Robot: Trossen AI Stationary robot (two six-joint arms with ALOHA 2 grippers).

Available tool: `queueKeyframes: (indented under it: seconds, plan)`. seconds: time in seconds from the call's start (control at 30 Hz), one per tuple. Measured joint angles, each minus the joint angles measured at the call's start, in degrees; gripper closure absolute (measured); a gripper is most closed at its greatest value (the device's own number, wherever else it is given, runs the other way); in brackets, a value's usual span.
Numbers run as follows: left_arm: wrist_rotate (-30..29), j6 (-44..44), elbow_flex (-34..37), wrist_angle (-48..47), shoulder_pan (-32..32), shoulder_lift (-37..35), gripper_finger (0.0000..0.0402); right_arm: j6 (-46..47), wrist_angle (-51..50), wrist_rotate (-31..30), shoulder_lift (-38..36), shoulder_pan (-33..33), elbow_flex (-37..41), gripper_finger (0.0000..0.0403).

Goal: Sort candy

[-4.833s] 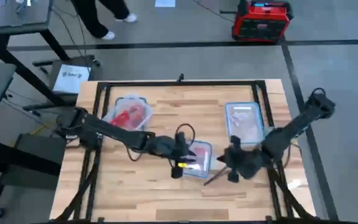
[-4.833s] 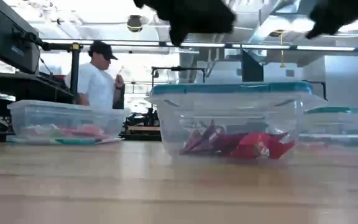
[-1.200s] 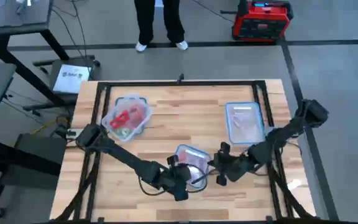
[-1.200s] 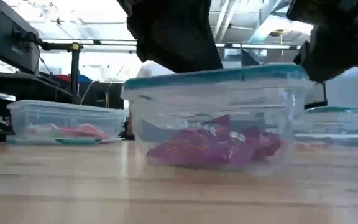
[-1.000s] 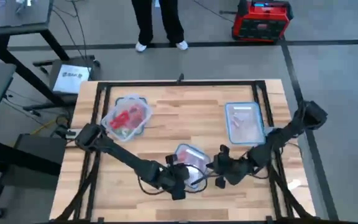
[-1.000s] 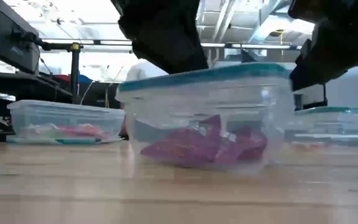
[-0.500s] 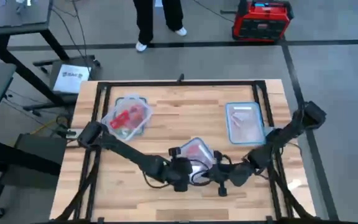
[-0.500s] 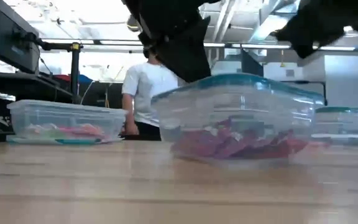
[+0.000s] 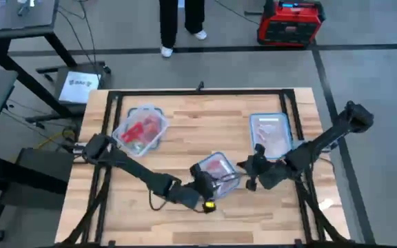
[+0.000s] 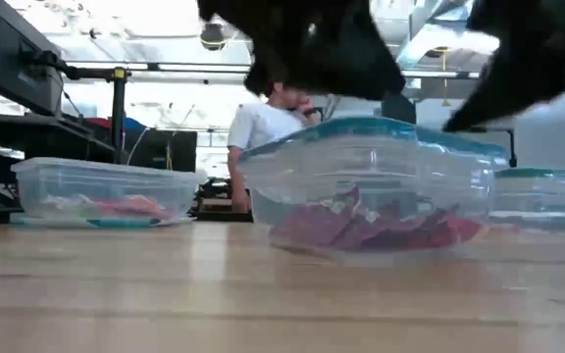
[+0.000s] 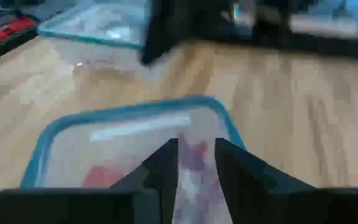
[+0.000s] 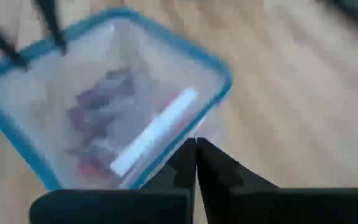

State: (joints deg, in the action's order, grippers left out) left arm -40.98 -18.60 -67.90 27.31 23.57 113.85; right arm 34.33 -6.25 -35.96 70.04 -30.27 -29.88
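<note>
Centre tub [image 9: 216, 170] shifted, turned askew since earlier; candy [image 10: 371, 228] inside; left gripper [image 11: 194, 163] jaws apart over it; right gripper [image 12: 196, 163] jaws together, close beside it; sorting unfinished

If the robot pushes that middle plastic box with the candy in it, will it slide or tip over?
Probably slide: the middle box is low and wide on the smooth wooden table. It likely feels light, holding only a small heap of candy.
</note>
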Motion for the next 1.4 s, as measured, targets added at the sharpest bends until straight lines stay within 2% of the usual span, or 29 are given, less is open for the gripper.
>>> queueKeyframes:
  seconds: [0.1,0.27,0.37,0.5,0.63,0.77,0.97,1.17,1.4]
  plan:
    - [4.0,-1.7,3.5,3.9,-2.4,0.0,0.0309,0.3,7.2,1.9,1.9,1.2,2.8,0.0403]
    - [8.5,-2.2,6.5,2.2,-4.9,-0.2,0.0309,2.9,12.5,5.6,6.4,0.9,2.1,0.0403]
    - [9.4,0.5,7.1,2.1,-5.3,-0.2,0.0309,7.2,12.9,6.4,9.3,-1.0,0.2,0.0403]
    - [10.9,2.0,7.2,1.4,-5.7,-0.2,0.0309,7.9,11.9,7.1,12.8,-3.8,-3.2,0.0403]
    - [13.8,4.5,7.3,3.6,-5.7,-0.4,0.0309,8.6,6.4,7.1,13.4,-4.2,-4.5,0.0403]
    - [18.3,6.4,6.9,3.4,-5.7,-0.5,0.0309,8.7,5.6,6.4,13.7,-4.2,-4.5,0.0403]
    - [20.9,6.6,7.1,3.2,-7.6,0.8,0.0309,7.4,6.3,4.5,15.8,-1.3,-4.5,0.0403]
    - [22.4,6.5,6.9,5.9,-8.3,3.5,0.0309,2.4,16.4,7.2,20.5,1.1,-4.4,0.0403]
    - [24.5,5.1,6.8,10.7,-8.6,7.5,0.0309,0.3,18.1,12.1,21.9,4.7,-5.5,0.0403]
